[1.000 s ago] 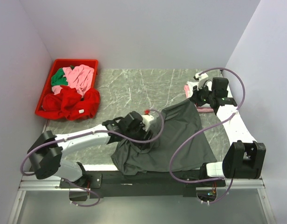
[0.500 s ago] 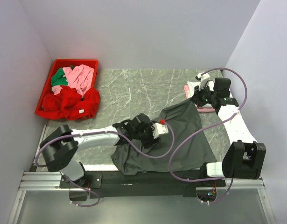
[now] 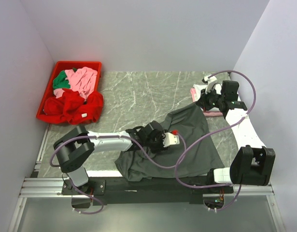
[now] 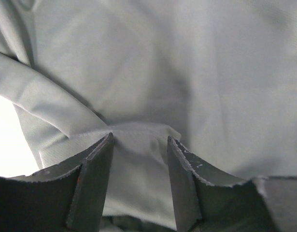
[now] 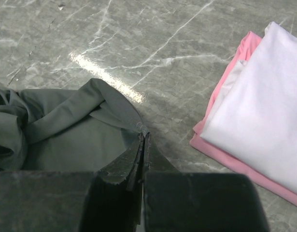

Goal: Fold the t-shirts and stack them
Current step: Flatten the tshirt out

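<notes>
At the near edge of the table [image 3: 138, 96], which has a grey marbled top, I see the big dark grey cloth t-shirt [image 3: 194, 123]. It lies in a crumpled heap a bit right of the middle, and its near part hangs over that edge. My left claw [image 4: 139, 140] is down on the middle of this shirt. Its two fingers stand apart, and a soft bump of the grey cloth sits in the gap between them. I cannot tell if the fingers press on that bump.

A bit farther back, toward the right edge, my right claw [image 5: 143, 137] is closed tight. It pinches one corner of the same grey shirt, and the cloth stretches from the heap up to that claw.

Just beside the right claw, by the right edge, lies a small pile of folded shirts. A white folded t-shirt [image 5: 264, 111] rests on top of a pink folded t-shirt [image 5: 205, 137], and the pink one peeks out along its side. A strip of bare table lies between the grey corner and this pile.

In the far left corner sits a red plastic bin [image 3: 78, 63]. It holds a crumpled light pink shirt [image 3: 83, 79], a green shirt [image 3: 60, 82] and a bright red shirt [image 3: 73, 106] that spills over the bin's near wall.
</notes>
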You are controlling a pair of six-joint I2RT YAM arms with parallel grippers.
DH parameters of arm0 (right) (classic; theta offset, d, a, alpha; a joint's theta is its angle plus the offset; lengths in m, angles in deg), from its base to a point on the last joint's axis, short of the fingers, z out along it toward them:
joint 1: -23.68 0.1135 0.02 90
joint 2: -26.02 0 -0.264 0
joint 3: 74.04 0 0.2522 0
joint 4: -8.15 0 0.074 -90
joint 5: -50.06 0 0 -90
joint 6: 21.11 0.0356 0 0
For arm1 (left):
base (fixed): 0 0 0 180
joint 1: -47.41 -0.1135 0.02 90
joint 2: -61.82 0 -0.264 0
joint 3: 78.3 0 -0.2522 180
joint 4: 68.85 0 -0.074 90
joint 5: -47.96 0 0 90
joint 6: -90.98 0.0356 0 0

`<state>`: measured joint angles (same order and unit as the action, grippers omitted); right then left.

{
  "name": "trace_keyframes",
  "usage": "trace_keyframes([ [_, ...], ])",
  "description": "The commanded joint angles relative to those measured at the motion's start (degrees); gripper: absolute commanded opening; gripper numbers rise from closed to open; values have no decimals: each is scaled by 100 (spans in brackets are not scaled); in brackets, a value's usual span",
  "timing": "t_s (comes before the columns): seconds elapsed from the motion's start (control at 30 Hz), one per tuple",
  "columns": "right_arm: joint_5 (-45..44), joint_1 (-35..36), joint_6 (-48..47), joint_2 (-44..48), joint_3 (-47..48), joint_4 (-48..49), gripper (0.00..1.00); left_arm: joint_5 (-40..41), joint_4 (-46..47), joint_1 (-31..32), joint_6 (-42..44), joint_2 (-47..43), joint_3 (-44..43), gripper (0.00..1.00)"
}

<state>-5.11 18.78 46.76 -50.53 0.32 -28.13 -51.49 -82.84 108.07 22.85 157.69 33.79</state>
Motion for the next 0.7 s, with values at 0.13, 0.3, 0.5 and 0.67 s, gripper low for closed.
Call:
trace_keyframes([
  [0.13, 112, -45, 16, 44, 5, -6, 0, 470, 41, 165, 265, 379, -517, 47],
  [0.3, 121, -45, 7, 53, 22, -15, 0, 497, -232, 183, 353, 362, -491, 45],
  [0.5, 147, -45, 33, 44, 31, -24, 0, 620, -460, 183, 450, 309, -377, 45],
  [0.67, 147, -45, 25, 53, 49, -42, 0, 813, -645, 183, 511, 467, -430, 39],
])
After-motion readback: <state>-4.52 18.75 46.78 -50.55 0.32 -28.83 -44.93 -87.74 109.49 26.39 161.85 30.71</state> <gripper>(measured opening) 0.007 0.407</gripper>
